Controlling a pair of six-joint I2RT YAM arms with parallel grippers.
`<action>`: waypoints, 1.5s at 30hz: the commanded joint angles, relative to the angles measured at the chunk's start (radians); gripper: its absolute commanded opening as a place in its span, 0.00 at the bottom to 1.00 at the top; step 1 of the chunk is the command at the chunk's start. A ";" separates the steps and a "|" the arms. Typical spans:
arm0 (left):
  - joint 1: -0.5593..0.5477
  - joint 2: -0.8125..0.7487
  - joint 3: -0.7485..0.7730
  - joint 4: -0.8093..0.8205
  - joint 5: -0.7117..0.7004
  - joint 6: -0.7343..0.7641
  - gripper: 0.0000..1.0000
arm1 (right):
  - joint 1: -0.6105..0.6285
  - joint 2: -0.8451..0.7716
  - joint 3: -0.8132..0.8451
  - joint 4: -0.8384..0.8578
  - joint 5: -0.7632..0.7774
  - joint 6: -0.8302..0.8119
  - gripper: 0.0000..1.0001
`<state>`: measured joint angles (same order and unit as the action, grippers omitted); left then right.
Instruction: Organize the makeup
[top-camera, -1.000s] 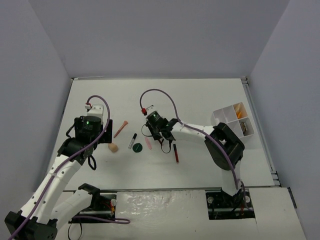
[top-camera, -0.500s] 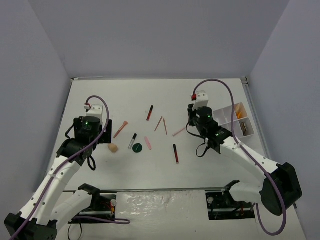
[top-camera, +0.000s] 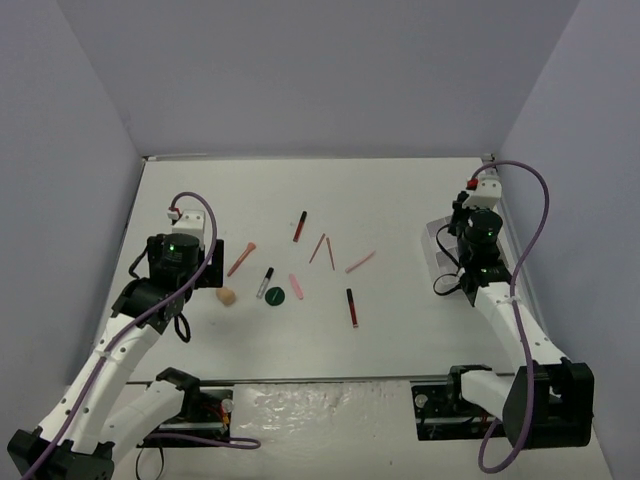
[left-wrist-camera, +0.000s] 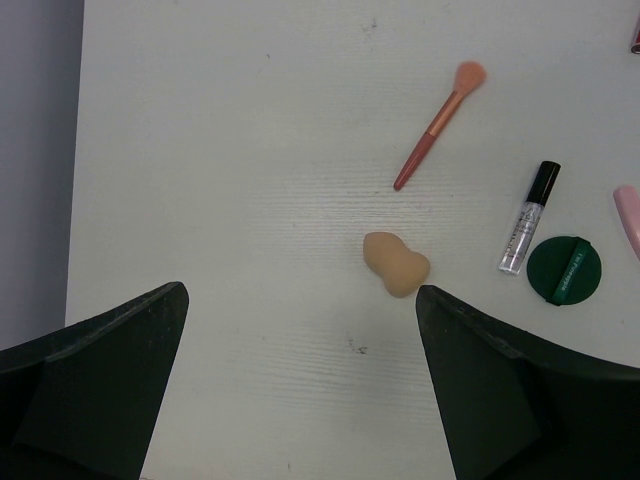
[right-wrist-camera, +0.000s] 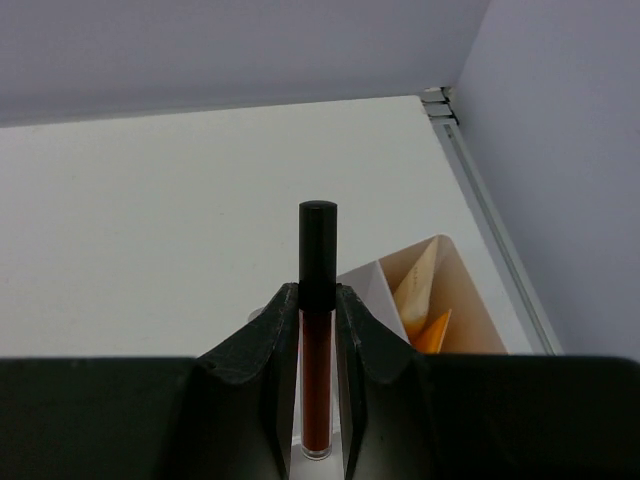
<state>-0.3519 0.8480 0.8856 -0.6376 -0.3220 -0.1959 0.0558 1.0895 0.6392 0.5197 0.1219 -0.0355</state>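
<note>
My right gripper (right-wrist-camera: 318, 292) is shut on a dark-red lip gloss tube (right-wrist-camera: 317, 385) with a black cap, held upright over the white tray (right-wrist-camera: 366, 286). In the top view the right gripper (top-camera: 468, 252) hovers over the tray (top-camera: 436, 243). My left gripper (left-wrist-camera: 300, 295) is open and empty above the table, just left of and beyond the beige sponge (left-wrist-camera: 397, 264). Next to the sponge lie a pink brush (left-wrist-camera: 438, 123), a clear tube with black cap (left-wrist-camera: 529, 217) and the dark-green disc (left-wrist-camera: 565, 270). Dark-red sticks (top-camera: 299, 226) (top-camera: 351, 306) and pink pencils (top-camera: 318, 248) lie mid-table.
The tray's far compartment holds a beige tube (right-wrist-camera: 418, 282) and an orange tube (right-wrist-camera: 436, 335). The table's right rail (right-wrist-camera: 490, 220) and the grey side wall run close behind the tray. A pink stick (top-camera: 296, 286) lies beside the disc.
My right arm has swung from the middle of the table to the right, over the tray, with the dark-red tube in its jaws. The left arm has not moved.
</note>
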 joint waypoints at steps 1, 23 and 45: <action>0.008 -0.012 0.013 0.048 0.000 -0.010 0.97 | -0.048 0.088 0.011 0.189 -0.038 -0.019 0.00; 0.008 -0.022 0.012 0.053 0.004 -0.004 0.97 | -0.092 0.365 0.043 0.291 -0.004 -0.091 0.05; 0.010 -0.017 0.012 0.050 -0.002 -0.005 0.97 | 0.244 0.071 0.277 -0.444 0.078 0.236 0.68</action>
<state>-0.3511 0.8356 0.8856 -0.6295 -0.3116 -0.1951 0.2056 1.2107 0.8584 0.2804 0.1573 0.0314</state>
